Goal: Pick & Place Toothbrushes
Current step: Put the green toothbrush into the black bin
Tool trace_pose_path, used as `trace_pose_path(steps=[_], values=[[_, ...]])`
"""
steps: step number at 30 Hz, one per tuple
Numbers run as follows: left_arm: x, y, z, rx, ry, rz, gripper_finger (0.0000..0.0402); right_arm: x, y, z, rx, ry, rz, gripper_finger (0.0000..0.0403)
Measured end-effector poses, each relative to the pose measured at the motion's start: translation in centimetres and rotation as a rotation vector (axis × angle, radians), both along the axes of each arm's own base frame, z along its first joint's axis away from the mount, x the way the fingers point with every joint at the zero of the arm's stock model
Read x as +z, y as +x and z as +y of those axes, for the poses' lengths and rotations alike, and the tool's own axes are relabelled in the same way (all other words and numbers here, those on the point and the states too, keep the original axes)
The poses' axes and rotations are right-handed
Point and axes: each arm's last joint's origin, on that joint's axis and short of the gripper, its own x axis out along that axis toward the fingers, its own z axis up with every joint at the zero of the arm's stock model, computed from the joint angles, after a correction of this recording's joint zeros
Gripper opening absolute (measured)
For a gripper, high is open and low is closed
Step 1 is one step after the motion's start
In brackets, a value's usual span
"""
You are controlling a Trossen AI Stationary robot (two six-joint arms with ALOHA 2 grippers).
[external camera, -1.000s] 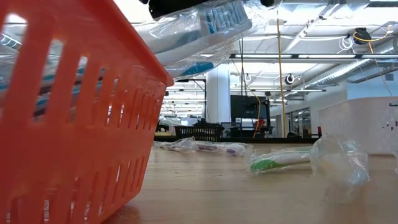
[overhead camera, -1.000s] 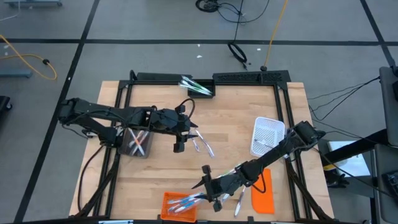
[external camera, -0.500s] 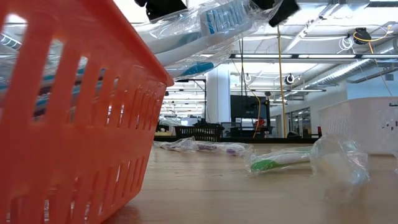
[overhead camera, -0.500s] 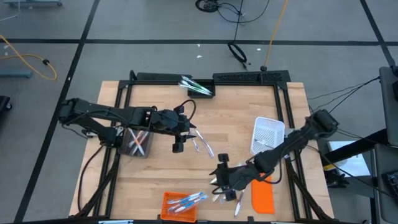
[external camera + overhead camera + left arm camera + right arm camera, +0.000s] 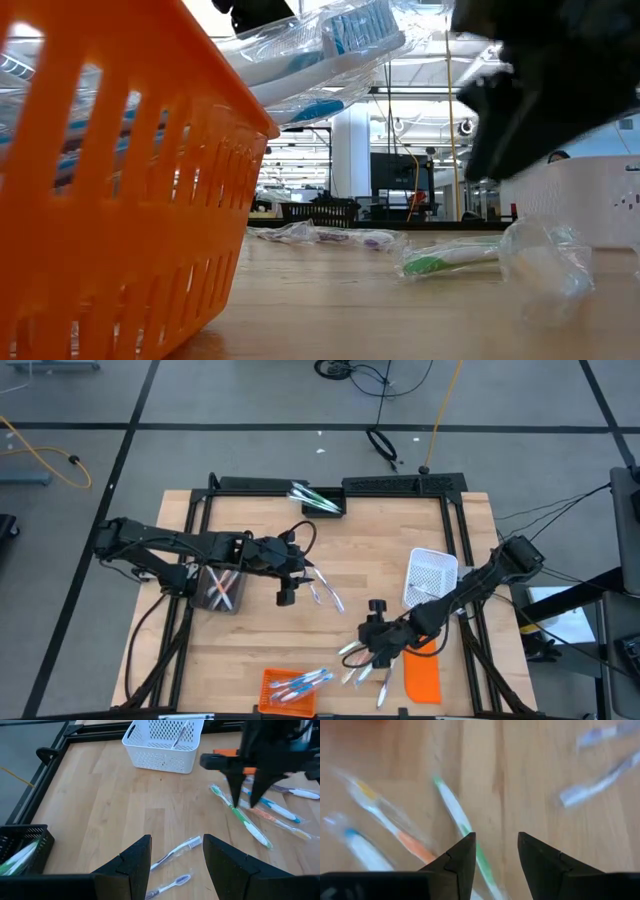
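Observation:
My right gripper (image 5: 371, 649) hangs open, fingers pointing down, just above several loose wrapped toothbrushes (image 5: 358, 663) near the table's near edge. A green one (image 5: 462, 827) lies right below its fingers, with an orange-handled one (image 5: 405, 842) and a blue one (image 5: 357, 845) beside it. My left gripper (image 5: 291, 582) is open near the table's middle, next to two wrapped toothbrushes (image 5: 176, 851). More toothbrushes lie in the orange basket (image 5: 288, 690), one sticking out over its rim (image 5: 330, 50).
A white mesh basket (image 5: 431, 577) stands at the right, with a flat orange lid (image 5: 423, 675) nearer the near edge. A dark bin (image 5: 220, 588) holding toothbrushes sits under the left arm. A black bin (image 5: 320, 501) stands at the far edge. Bare wood lies between the grippers.
My right gripper has moved from above the orange basket's right end toward the table's right, and now hangs over the loose toothbrushes. In the low view it has come into sight at the right. The toothbrushes in the basket have stayed put.

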Motion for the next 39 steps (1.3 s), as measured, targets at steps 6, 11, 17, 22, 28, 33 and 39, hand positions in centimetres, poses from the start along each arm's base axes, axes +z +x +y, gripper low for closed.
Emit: trace_pose_path(steps=[6,11,17,22,28,33,39], values=[[0.0,0.0,0.0,0.004,-0.005,0.001,0.0182,-1.7,-0.7,-0.5,-0.002,0.011,-0.005,0.0137],[0.0,0.0,0.0,0.003,-0.005,0.001,0.0182,-2.9,-1.1,-0.9,0.024,0.078,0.0,0.0135],[0.0,0.0,0.0,0.004,-0.005,0.0,0.0182,-4.7,-2.1,-1.6,0.012,0.079,0.015,0.0134],[0.0,0.0,0.0,0.003,-0.005,0.0,0.0182,-5.2,-2.4,-1.9,-0.021,0.097,0.011,0.0125],[0.0,0.0,0.0,0.003,-0.004,0.0,0.0182,-5.3,-2.4,-2.1,-0.04,0.104,0.013,0.0034],[0.0,0.0,0.0,0.003,-0.004,0.0,0.0182,-5.1,-2.2,-2.0,-0.038,0.119,-0.005,0.0019],[0.0,0.0,0.0,0.0,0.0,0.0,0.0182,-3.6,-1.8,-1.9,0.009,0.131,-0.106,0.0009]])
